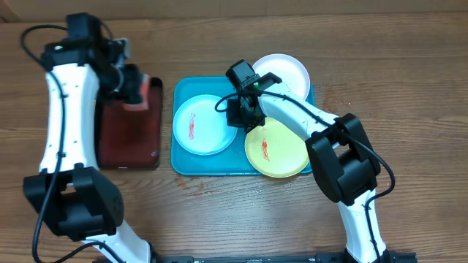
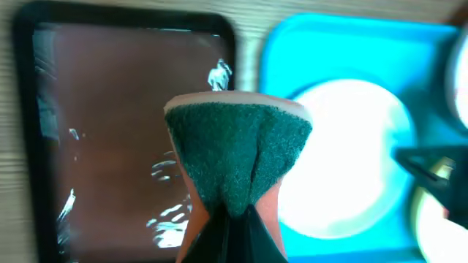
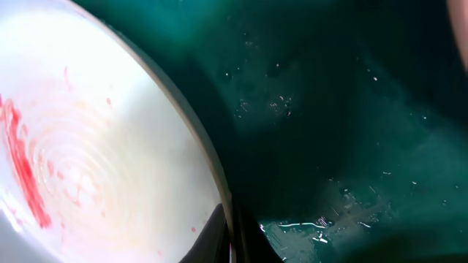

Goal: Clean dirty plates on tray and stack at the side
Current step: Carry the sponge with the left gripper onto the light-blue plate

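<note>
Viewing the table (image 1: 409, 44) from overhead, we find the turquoise tray (image 1: 182, 162) at centre, holding three round plates. The light blue plate (image 1: 201, 126) lies on its left half, with a red smear near the middle. The yellow-green plate (image 1: 281, 150) lies at lower right, likewise smeared red. The white plate (image 1: 287, 71) sits at upper right, overlapping the tray's rim, and its face looks plain white. The right gripper (image 1: 238, 117) meets the right edge of the light blue plate. The left gripper (image 1: 134, 91) hangs over the far end of a black tray (image 1: 128, 146) with a dark red floor, just left of the turquoise tray, and is clamped on a sponge (image 1: 140, 100).

From the left wrist, we see the sponge (image 2: 238, 150) with its green scouring face toward the camera and an orange body behind it, pinched at its base by the left gripper (image 2: 230, 230). Below it lie the black tray (image 2: 110, 109), wet with glints, the turquoise tray (image 2: 292, 51) and the light blue plate (image 2: 351, 161), washed out to pale.

From the right wrist, we see the light blue plate (image 3: 95, 146) filling the left side, red streak at far left. Its rim is nipped between the tips of the right gripper (image 3: 234, 237). The tray (image 3: 351, 146) floor beside it appears dark teal, speckled with droplets.
</note>
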`<state>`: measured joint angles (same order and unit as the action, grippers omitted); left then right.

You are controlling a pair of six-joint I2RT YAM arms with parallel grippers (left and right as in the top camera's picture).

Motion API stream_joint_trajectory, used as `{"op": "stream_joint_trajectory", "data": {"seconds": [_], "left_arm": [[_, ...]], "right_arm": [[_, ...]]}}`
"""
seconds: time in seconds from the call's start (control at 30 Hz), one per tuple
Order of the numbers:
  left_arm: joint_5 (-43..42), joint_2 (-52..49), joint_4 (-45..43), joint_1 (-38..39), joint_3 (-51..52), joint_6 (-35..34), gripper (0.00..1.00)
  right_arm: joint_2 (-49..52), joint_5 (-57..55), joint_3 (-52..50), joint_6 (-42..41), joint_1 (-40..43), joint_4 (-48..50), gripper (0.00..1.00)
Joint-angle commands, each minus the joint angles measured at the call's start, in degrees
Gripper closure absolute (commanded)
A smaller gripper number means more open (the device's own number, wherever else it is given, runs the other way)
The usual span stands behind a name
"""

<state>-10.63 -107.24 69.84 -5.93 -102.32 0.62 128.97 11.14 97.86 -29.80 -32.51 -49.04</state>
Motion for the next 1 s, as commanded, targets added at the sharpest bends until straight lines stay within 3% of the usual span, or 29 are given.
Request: {"op": "stream_joint_trajectory", "data": {"seconds": [0.0, 0.3, 0.73, 0.97], "left_arm": [[-2.25, -0.92, -1.38, 5.18, 2.82, -5.14, 0.96], [9.49, -1.03, -12.85, 14.78, 15.76, -17.81, 0.96], [11.85, -1.09, -29.62, 19.5, 28.52, -17.31, 0.96], [19.76, -1.09, -30.86, 19.82, 33.31, -17.31, 0.96]], "right_arm": [[2.86, -0.55, -1.86, -0.26, 0.7, -0.74, 0.96], [2.86, -0.57, -1.88, -0.24, 0.72, -1.05, 0.96], [2.86, -0.57, -1.9, -0.24, 0.72, -0.96, 0.96], [2.86, -0.59, -1.92, -0.24, 0.72, -0.96, 0.96]]}}
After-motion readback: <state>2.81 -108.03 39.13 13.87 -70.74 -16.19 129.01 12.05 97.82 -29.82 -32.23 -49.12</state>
